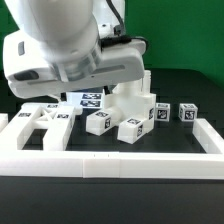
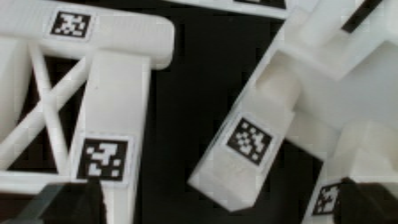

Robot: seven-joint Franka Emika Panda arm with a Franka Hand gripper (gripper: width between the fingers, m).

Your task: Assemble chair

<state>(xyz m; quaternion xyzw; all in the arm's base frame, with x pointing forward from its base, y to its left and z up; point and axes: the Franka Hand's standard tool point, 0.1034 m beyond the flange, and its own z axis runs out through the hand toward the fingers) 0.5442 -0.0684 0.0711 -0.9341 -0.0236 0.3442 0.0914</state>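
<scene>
My hand (image 2: 217, 208) hangs wide open and empty above a chair piece (image 2: 263, 125). It looks stiff, light and slick; I'd pinch its flat sides mid-length.

We see a long white border rail (image 1: 150, 160) running across the front of the dark tabletop (image 1: 188, 88) and turning back along the exterior view's right; behind the table we see a green backdrop (image 1: 190, 30); the marker board (image 1: 89, 98) lies flat on the tabletop, only partly in sight.
</scene>
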